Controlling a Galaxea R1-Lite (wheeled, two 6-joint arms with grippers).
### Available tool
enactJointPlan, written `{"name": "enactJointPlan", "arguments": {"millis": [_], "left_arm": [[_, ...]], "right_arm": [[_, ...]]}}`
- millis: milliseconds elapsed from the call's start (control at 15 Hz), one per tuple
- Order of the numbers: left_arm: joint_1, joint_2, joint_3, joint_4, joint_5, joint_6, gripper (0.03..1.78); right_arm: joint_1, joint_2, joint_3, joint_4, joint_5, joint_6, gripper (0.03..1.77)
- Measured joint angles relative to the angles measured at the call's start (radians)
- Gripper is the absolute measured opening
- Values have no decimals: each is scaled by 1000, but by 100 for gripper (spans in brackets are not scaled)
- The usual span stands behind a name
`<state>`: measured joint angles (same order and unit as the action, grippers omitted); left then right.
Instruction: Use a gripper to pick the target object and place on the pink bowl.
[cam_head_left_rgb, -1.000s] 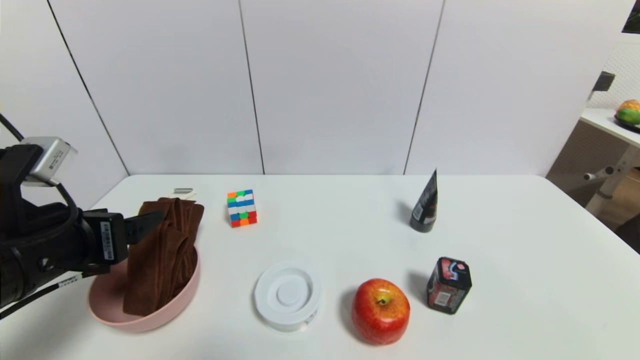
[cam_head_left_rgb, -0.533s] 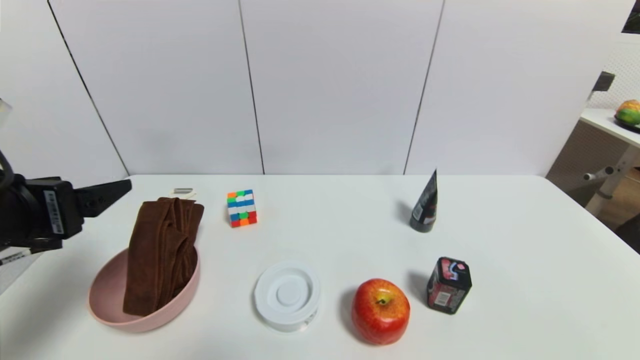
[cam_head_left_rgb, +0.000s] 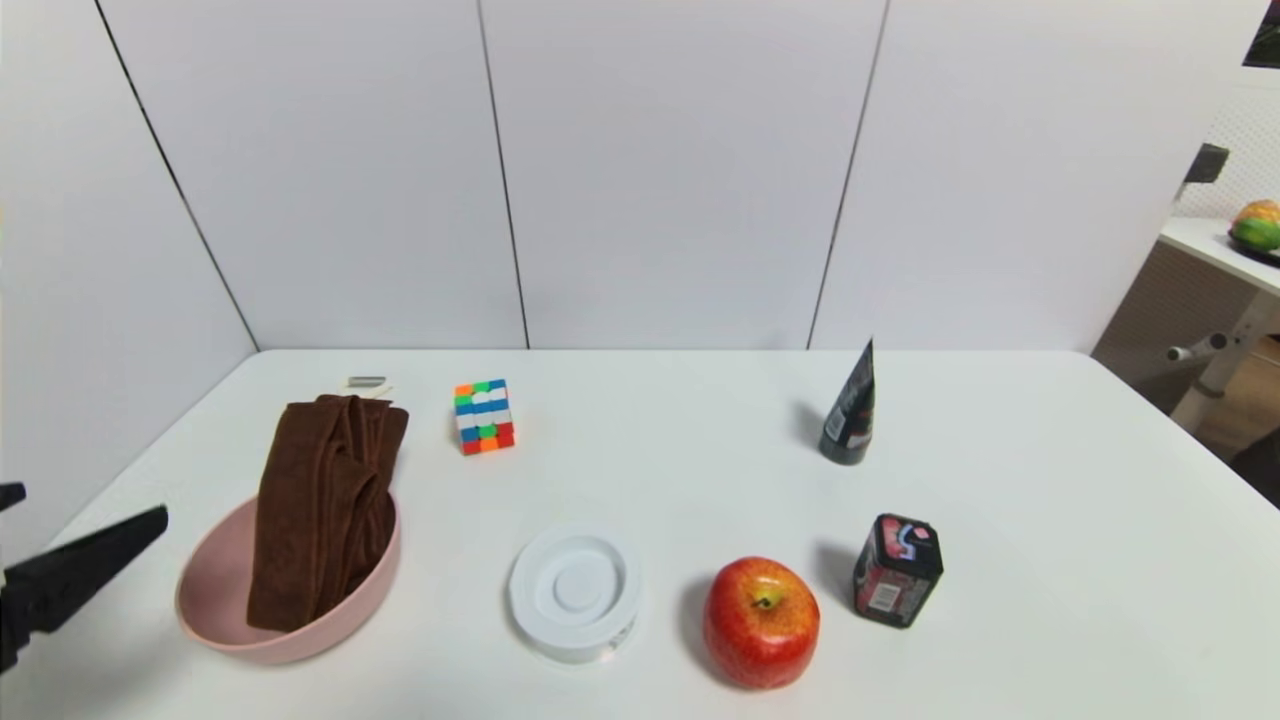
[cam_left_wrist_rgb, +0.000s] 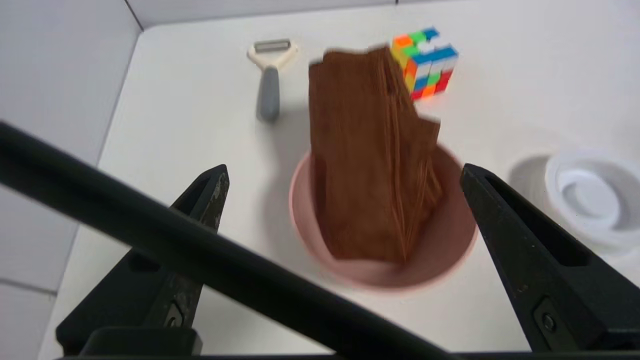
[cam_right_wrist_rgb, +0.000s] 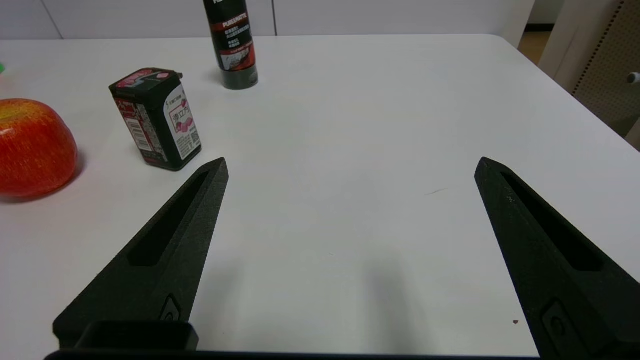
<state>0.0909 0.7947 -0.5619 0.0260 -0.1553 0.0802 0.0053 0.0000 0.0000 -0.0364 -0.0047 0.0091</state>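
Now the brown towel (cam_head_left_rgb: 325, 505) leans in the pink bowl (cam_head_left_rgb: 225, 625), its upper end over the far rim. Beside it, the left tool (cam_left_wrist_rgb: 345, 172) is apart and empty; the right tool (cam_right_wrist_rgb: 350, 167) is also apart.

White panelled walls (cam_head_left_rgb: 680, 170) back a white table (cam_head_left_rgb: 1050, 480); another table (cam_head_left_rgb: 1215, 245) stands at right.

White table (cam_head_left_rgb: 700, 480): pink bowl (cam_head_left_rgb: 215, 600) near front-left corner; peeler (cam_left_wrist_rgb: 270, 75) at back-left corner; colour cube (cam_head_left_rgb: 484, 416) beside it; white lidded container (cam_head_left_rgb: 575, 594), apple (cam_head_left_rgb: 761, 622), dark box (cam_head_left_rgb: 897, 569) along front; black tube (cam_head_left_rgb: 852, 410) toward back right.
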Motion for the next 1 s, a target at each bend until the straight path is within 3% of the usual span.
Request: {"name": "enactJointPlan", "arguments": {"millis": [467, 733, 1000], "left_arm": [[-24, -289, 460, -254, 83, 19, 168], [-139, -469, 549, -164, 182, -18, 169], [-155, -511, 561, -54, 176, -50, 169]], "right_arm": [[0, 0, 0, 0, 0, 0, 171], [0, 0, 0, 0, 0, 0, 171], [0, 0, 0, 0, 0, 0, 171]]}}
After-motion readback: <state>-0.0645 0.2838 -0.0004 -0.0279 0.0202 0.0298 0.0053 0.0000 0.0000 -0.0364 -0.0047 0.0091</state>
